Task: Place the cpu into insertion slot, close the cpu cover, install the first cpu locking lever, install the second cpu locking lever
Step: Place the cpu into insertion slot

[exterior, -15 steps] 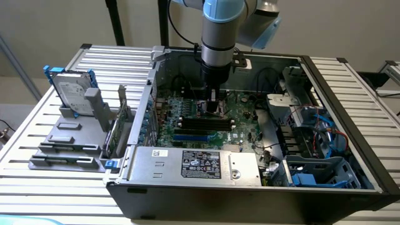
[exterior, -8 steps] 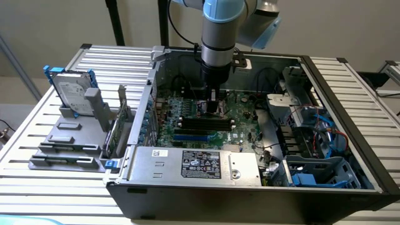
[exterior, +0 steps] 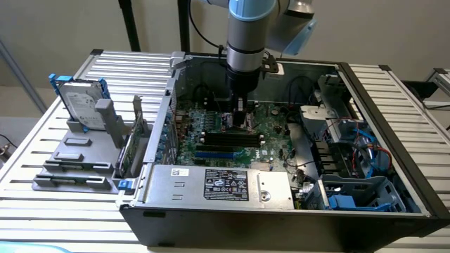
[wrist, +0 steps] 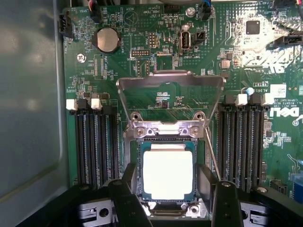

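In the wrist view the cpu (wrist: 167,174), a pale square chip, lies flat inside the insertion slot (wrist: 166,142), a black socket on the green board. The cpu cover (wrist: 169,75), a silvery frame with a square opening, stands raised on its hinge beyond the slot. A thin metal lever rod (wrist: 211,156) runs along one side of the slot. My gripper (wrist: 167,183) is open just above the cpu. Its dark fingers (wrist: 129,187) stand on either side of the chip, clear of its edges. In the exterior view the gripper (exterior: 239,122) reaches straight down into the open computer case.
Black memory slots (wrist: 94,142) flank the socket on both sides. The case walls (exterior: 365,100) enclose the board, with a power supply (exterior: 218,184) at the front and cables and blue drive bays (exterior: 351,195) on the exterior view's right. A hard drive (exterior: 79,108) stands on a grey rack at the left.
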`<state>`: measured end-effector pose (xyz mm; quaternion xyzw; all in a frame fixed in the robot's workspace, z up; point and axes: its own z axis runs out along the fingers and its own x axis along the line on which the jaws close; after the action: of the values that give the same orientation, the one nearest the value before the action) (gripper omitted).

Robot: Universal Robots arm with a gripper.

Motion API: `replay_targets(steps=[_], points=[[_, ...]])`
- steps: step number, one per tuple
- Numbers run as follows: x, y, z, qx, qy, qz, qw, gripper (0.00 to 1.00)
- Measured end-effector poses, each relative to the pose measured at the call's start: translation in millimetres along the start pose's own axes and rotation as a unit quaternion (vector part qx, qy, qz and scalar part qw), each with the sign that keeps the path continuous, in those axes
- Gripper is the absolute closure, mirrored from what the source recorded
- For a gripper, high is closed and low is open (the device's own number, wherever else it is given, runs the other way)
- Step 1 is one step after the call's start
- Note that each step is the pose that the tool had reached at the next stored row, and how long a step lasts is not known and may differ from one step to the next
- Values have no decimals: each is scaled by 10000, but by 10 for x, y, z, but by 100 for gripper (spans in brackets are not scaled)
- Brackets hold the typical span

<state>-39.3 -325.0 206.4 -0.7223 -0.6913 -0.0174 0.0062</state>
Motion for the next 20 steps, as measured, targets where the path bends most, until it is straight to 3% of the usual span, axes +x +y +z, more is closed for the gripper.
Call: replay_targets(steps=[7, 8, 12, 14, 17, 18, 20], points=[[2, -42, -142, 0, 0, 0, 10000, 40], [1, -62, -152, 0, 0, 0, 10000, 53], [-13, -183, -173, 0, 0, 0, 10000, 64], [-24, -260, -179, 0, 0, -1, 10000, 76], [-42, -364, -187, 0, 0, -1, 10000, 82], [-49, -390, -189, 0, 0, -1, 10000, 89], [-54, -409, -190, 0, 1, -1, 10000, 89]])
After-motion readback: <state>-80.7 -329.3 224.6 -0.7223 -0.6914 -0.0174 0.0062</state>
